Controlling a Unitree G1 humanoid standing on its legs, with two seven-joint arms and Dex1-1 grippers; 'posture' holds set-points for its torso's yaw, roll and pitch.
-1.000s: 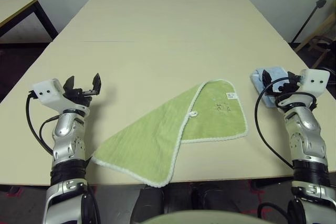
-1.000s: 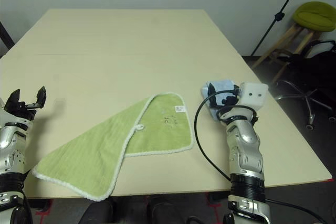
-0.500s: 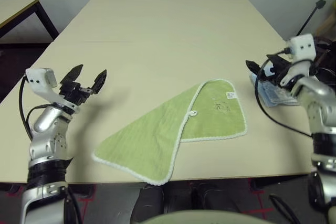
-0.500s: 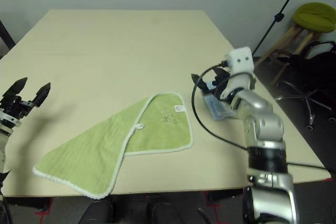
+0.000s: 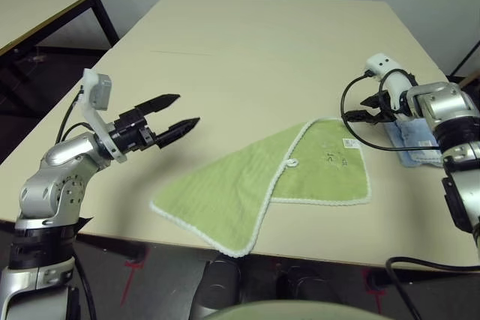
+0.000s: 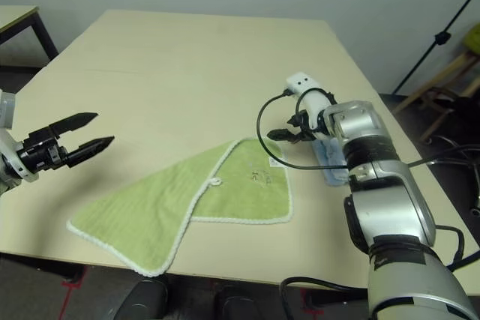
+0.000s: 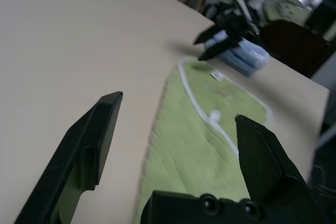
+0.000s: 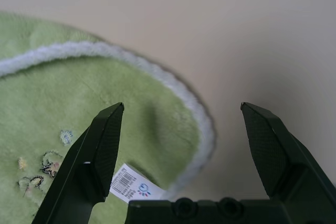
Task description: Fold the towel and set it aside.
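The towel is lime-green with white edging and lies near the table's front edge, its left part folded over the right. A small white loop sits at the fold's edge and a white label lies near the far right corner. My right gripper hovers open just above that far right corner, with nothing between its fingers. My left gripper is open in the air to the left of the towel, pointing toward it. In the left wrist view the towel lies ahead of that gripper.
A folded light-blue cloth lies on the table just right of the towel, beside my right forearm. A second table stands at the far left. A black stand rises off the table's right side.
The right gripper swung from beside the blue cloth leftward to the towel's far right corner. The left gripper rose and reached forward toward the towel. The camera view shifted too.
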